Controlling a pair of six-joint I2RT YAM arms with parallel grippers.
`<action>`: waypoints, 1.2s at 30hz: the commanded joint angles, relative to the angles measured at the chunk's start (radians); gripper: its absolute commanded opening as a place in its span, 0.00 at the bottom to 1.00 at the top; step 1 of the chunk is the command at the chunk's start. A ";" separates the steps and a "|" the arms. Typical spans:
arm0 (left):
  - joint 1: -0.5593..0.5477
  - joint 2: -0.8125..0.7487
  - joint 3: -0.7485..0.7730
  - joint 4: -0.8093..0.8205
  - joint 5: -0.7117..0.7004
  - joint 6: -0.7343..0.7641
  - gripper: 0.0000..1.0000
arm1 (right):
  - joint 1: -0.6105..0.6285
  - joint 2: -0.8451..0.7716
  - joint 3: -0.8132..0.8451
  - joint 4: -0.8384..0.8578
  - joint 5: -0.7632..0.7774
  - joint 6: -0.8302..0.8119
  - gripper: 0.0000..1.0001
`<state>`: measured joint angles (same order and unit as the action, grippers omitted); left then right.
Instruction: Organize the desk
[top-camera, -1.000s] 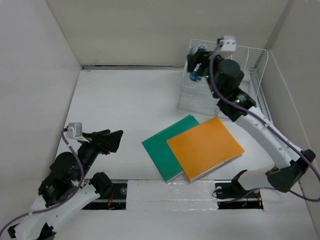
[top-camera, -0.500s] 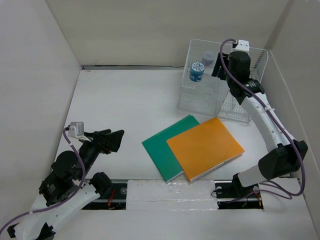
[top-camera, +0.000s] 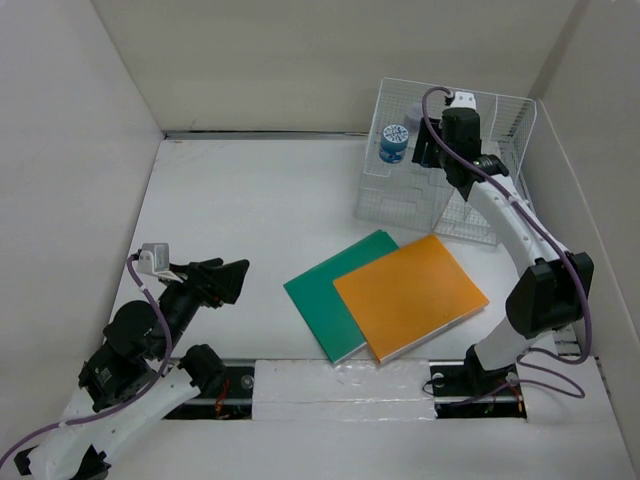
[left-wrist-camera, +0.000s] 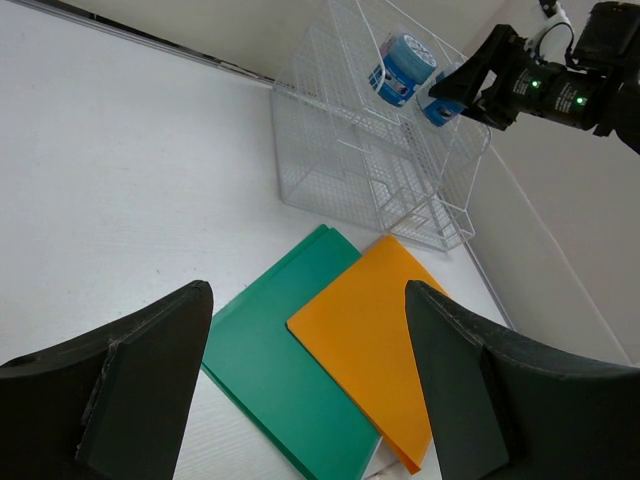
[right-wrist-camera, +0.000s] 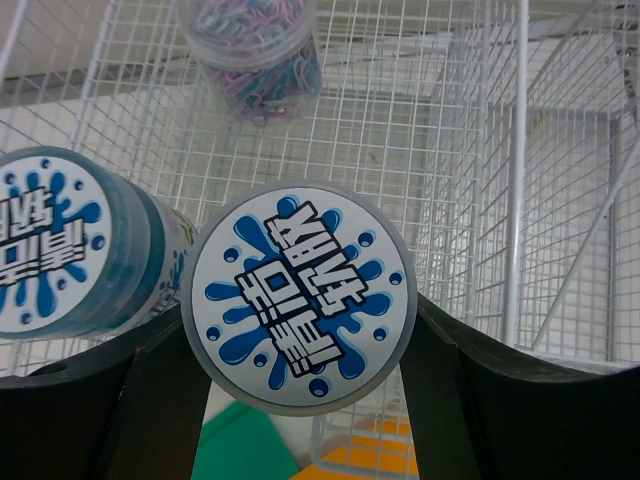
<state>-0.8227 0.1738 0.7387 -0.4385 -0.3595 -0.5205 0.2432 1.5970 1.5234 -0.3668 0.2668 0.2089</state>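
Note:
The desk (top-camera: 250, 200) is a white tabletop. My right gripper (top-camera: 430, 150) is shut on a round blue-and-white container with a splash label (right-wrist-camera: 300, 295) and holds it in the white wire-mesh rack (top-camera: 480, 215). A second such container (top-camera: 394, 143) stands in the rack to its left, and it also shows in the right wrist view (right-wrist-camera: 70, 245). A green folder (top-camera: 325, 295) lies on the desk with an orange folder (top-camera: 410, 295) overlapping it. My left gripper (top-camera: 225, 280) is open and empty at the near left, above the desk.
A clear jar of coloured paper clips (right-wrist-camera: 255, 45) stands in the rack behind the containers. Pale wall panels (top-camera: 70, 150) close in the desk on the left, back and right. The left wrist view shows the rack (left-wrist-camera: 380, 170) beyond both folders.
My right arm has swung from over the rack's left part toward its right, uncovering the container that stands in the rack. The left arm has not moved.

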 joint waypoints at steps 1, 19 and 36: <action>-0.001 0.010 -0.007 0.040 0.004 0.014 0.74 | 0.004 -0.002 0.017 0.089 0.011 -0.005 0.64; -0.001 0.145 -0.012 0.075 0.100 0.024 0.74 | 0.083 -0.445 -0.243 0.040 0.031 0.115 0.95; -0.372 0.906 -0.214 0.742 0.238 -0.220 0.82 | 0.378 -0.893 -0.759 -0.529 0.005 0.670 0.61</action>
<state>-1.1934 1.0077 0.4873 0.1230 -0.0654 -0.7357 0.5678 0.6746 0.7643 -0.7647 0.3038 0.7483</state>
